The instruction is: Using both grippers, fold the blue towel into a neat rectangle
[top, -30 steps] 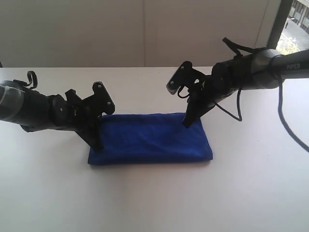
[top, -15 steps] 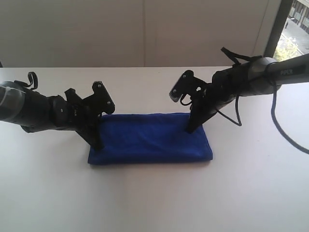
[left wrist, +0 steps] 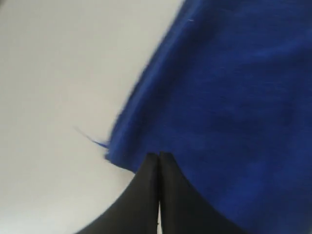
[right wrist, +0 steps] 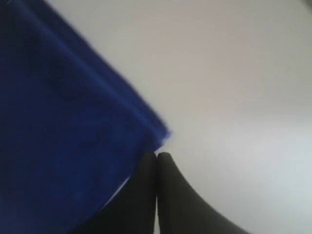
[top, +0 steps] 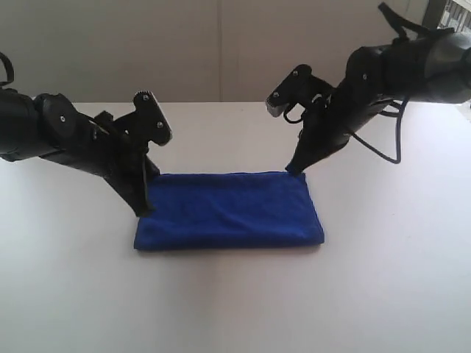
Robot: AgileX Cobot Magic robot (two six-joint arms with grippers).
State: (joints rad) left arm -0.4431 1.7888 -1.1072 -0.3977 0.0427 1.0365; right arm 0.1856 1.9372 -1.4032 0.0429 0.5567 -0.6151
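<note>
The blue towel (top: 228,209) lies flat on the white table (top: 235,309) as a folded rectangle, long side across the exterior view. My left gripper (top: 145,211) points down at the towel's left end, jaws shut with nothing between them. Up close, its tips (left wrist: 159,155) sit just over the towel (left wrist: 234,87) near a corner with a loose thread. My right gripper (top: 294,170) is shut too, its tips at the towel's far right corner. In the right wrist view, the right gripper (right wrist: 157,155) is beside the corner of the towel (right wrist: 58,136), not holding cloth.
A pale wall runs behind the table's far edge (top: 221,102). A window (top: 450,9) shows at the top right. Black cables (top: 390,140) hang from the right arm.
Both arms have risen and drawn back. The right gripper's tips came off the towel's top to its far right corner. The left gripper's tips shifted slightly up along the left end.
</note>
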